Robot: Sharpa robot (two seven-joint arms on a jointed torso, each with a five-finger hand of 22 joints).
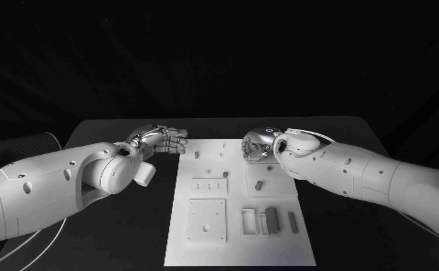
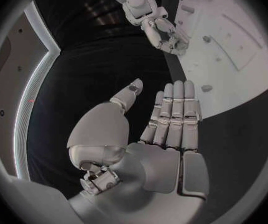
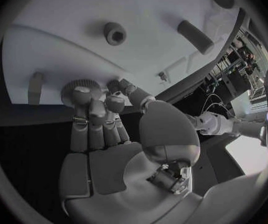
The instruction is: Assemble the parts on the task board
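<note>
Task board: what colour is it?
White, plain; the task board shows best in the head view.

Two white arms of smooth rounded shells with small dark dots, possibly screw holes. Left hand [image 1: 161, 139] and right hand [image 1: 257, 145]: silver, segmented fingers, pale flat palm pads. A thin pale cable loops below the left arm.

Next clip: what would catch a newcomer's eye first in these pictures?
The white task board stands out on the black table, with small grey parts lying on it. Both hands are at its far end: the left hand hovers beside the board's left edge, fingers straight and holding nothing, while the right hand reaches over the board's far end, its fingertips at a round toothed part.
</note>
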